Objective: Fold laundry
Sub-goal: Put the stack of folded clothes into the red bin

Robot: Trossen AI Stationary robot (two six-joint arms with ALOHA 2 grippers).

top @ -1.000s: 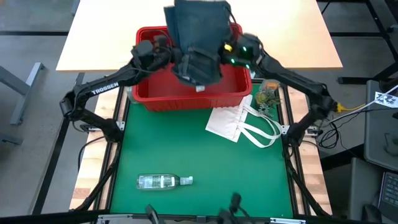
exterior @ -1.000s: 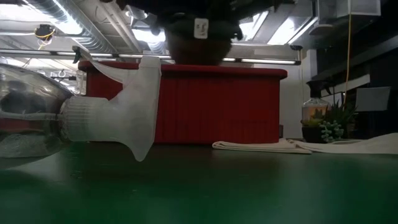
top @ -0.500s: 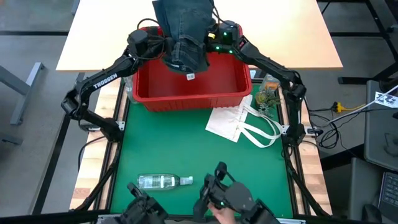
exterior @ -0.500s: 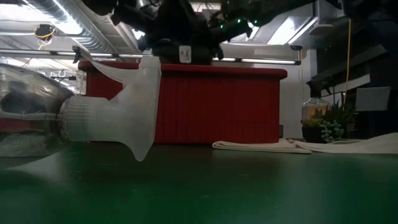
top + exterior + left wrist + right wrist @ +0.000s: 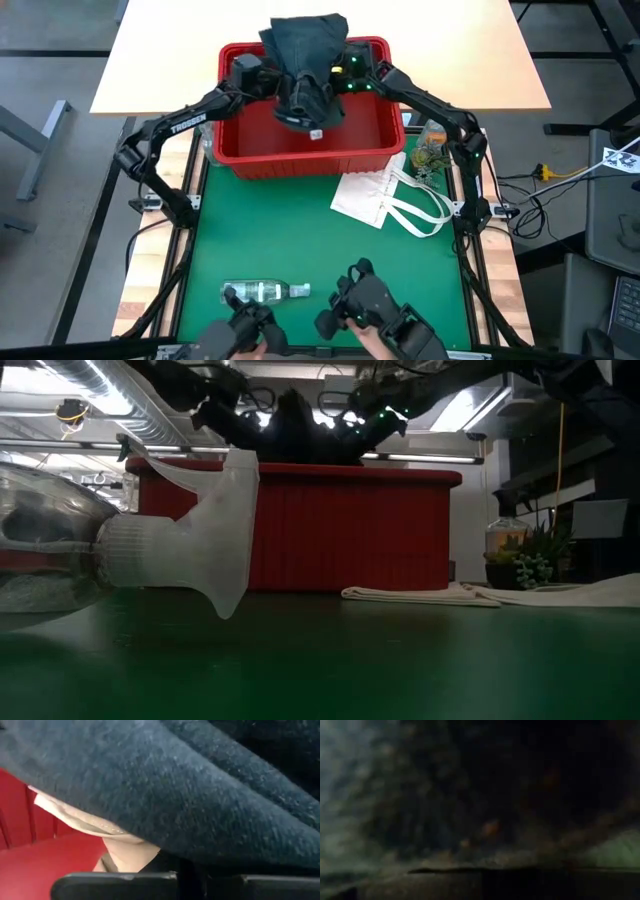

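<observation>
The dark blue denim jeans [image 5: 305, 55] hang bunched over the far half of the red slatted basket [image 5: 300, 160], a white tag [image 5: 315, 133] dangling from their lower end. My left gripper [image 5: 268, 78] is at the bundle's left side and my right gripper [image 5: 340, 75] at its right side, both shut on it. In the low view the jeans [image 5: 290, 430] show above the basket's rim [image 5: 300, 468], and their lower end is hidden behind it. The jeans' tan pocket lining shows under the denim. My left gripper holds a thick fold of the denim [image 5: 200, 845] on the bundle's left side, coming at it nearly level from the table's left. The cloth drapes over the fingers and hides the place of contact. My right gripper holds the bundle's right side [image 5: 485, 835], coming from the table's right and slanting down. Dark cloth fills its wrist view, so the part it has cannot be told.
A clear plastic bottle [image 5: 262, 291] lies on the green mat near the front edge. A white cloth bag with loops [image 5: 385, 200] lies to the right of the basket, and a small plant jar [image 5: 430, 155] stands beside it. Dark handles with a person's hands [image 5: 365, 310] show at the near edge.
Both grippers have come down with the jeans and drawn closer together over the basket's far part. The bundle, which hung high above the basket, has sunk until its lower end is behind the basket's rim in the low view. A person's hands have come into view at the near edge.
</observation>
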